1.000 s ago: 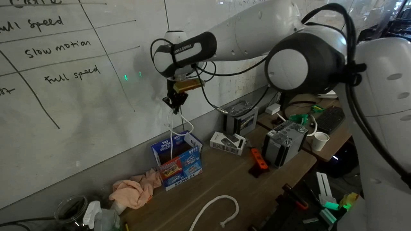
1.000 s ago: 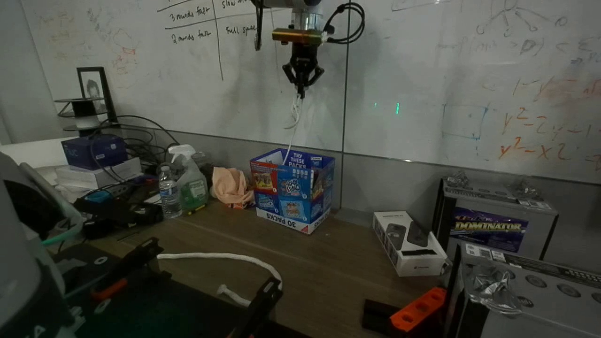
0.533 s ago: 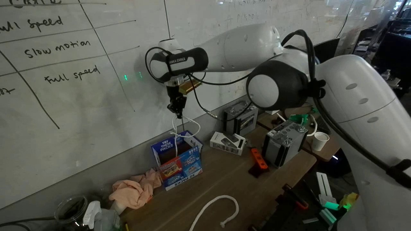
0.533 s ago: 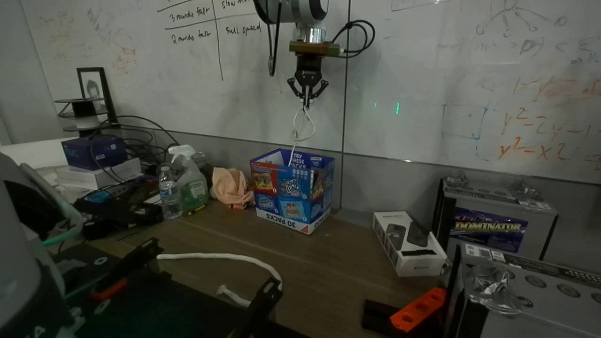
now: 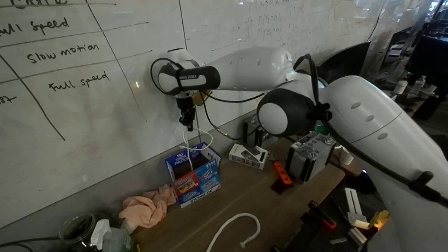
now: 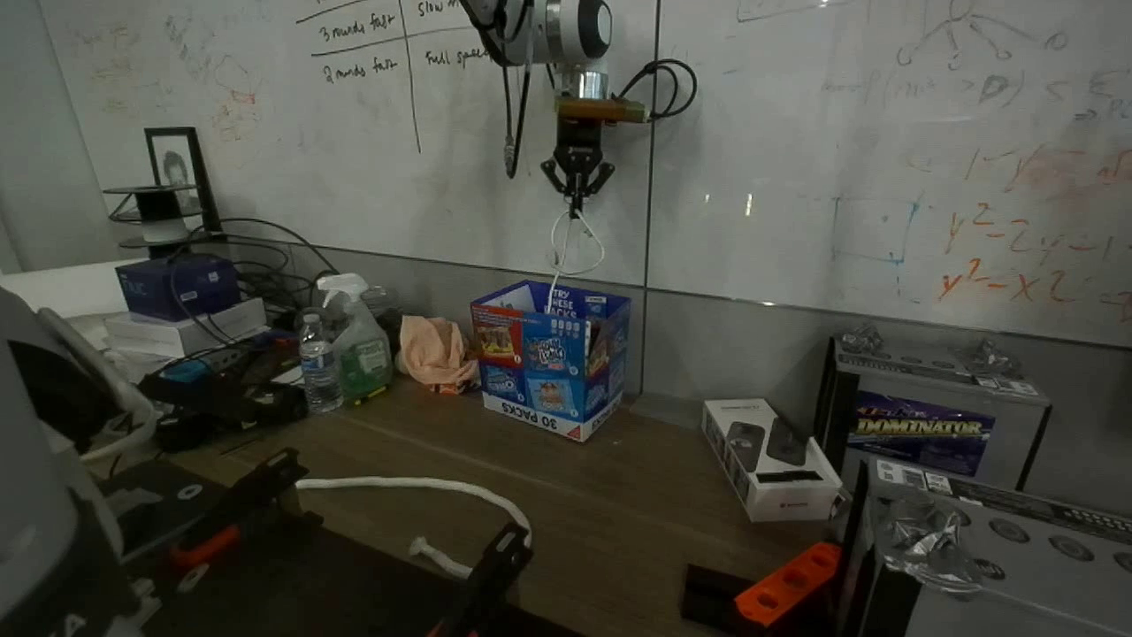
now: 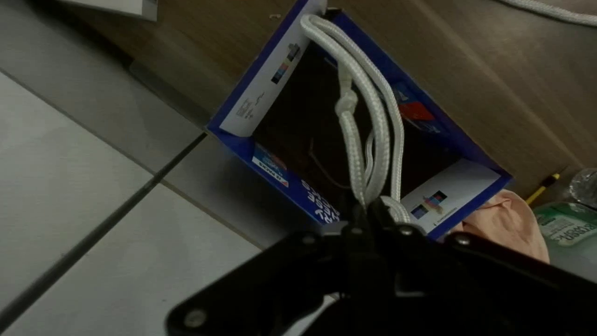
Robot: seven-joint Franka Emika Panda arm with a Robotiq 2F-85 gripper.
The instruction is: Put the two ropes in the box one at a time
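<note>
Rope (image 7: 381, 130) abv box (image 6: 548, 364), other rope (image 6: 424, 482) on tbl (image 6: 619, 513)

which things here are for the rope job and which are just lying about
For the job: pincer; gripped rope; loose rope; blue snack box.

Just lying about: peach cloth; spray bottle; water bottle; white carton; orange block.

exterior views facing whiteboard (image 5: 87, 115), wrist view into box (image 7: 298, 190)

Lab, whiteboard (image 6: 761, 146) with handwritten equations (image 6: 1036, 237), robot arm (image 5: 252, 68), tangled cables (image 6: 258, 265)
</note>
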